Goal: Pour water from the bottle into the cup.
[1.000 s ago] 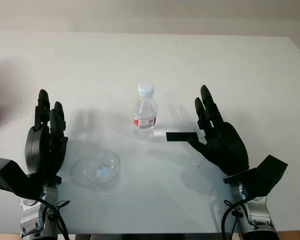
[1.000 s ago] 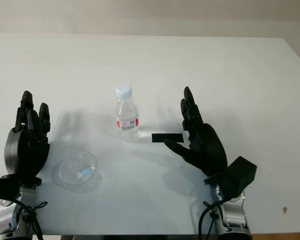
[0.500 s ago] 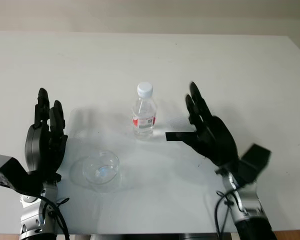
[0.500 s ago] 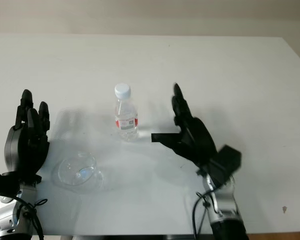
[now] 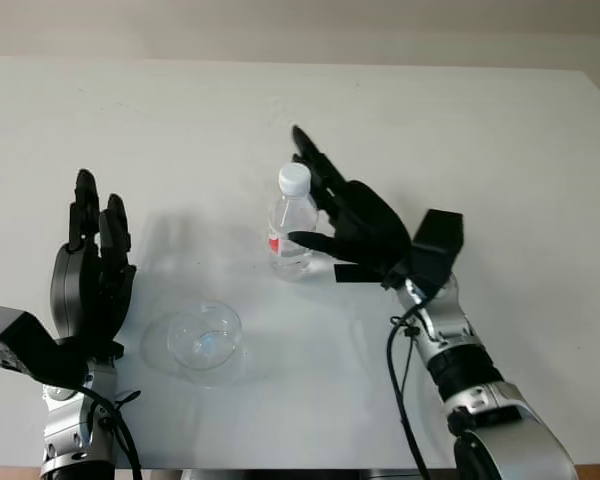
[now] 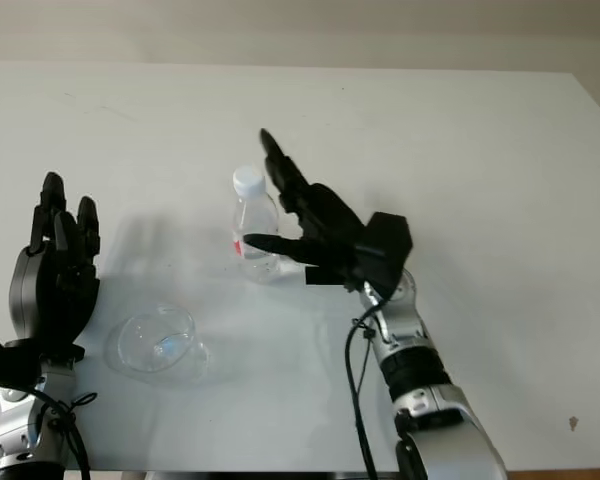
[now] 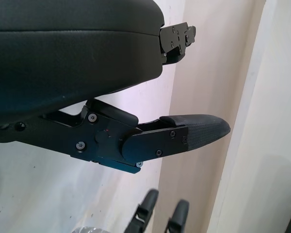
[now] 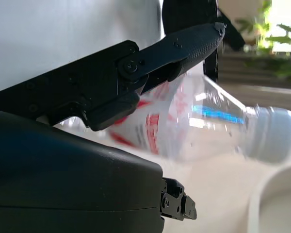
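Observation:
A small clear water bottle [image 5: 285, 215] with a white cap and a red label stands upright at the middle of the white table [image 5: 480, 130]. My right hand [image 5: 318, 205] is open right beside it, on its right. The thumb crosses in front of the label and the long fingers reach up behind the cap. In the right wrist view the bottle [image 8: 208, 131] lies between a finger and the palm shell. A clear plastic cup [image 5: 202, 338] stands nearer to me, left of the bottle. My left hand [image 5: 98, 215] is open, held upright left of the cup.
A black strip [image 5: 348, 272] on the table lies just under my right hand, right of the bottle's base. The table's front edge runs close below the cup. Bare tabletop stretches behind the bottle and to the right.
My right hand has swung forward and left from the table's right side to the bottle, with its fingers now on both sides of it. The left hand, bottle and cup have stayed put.

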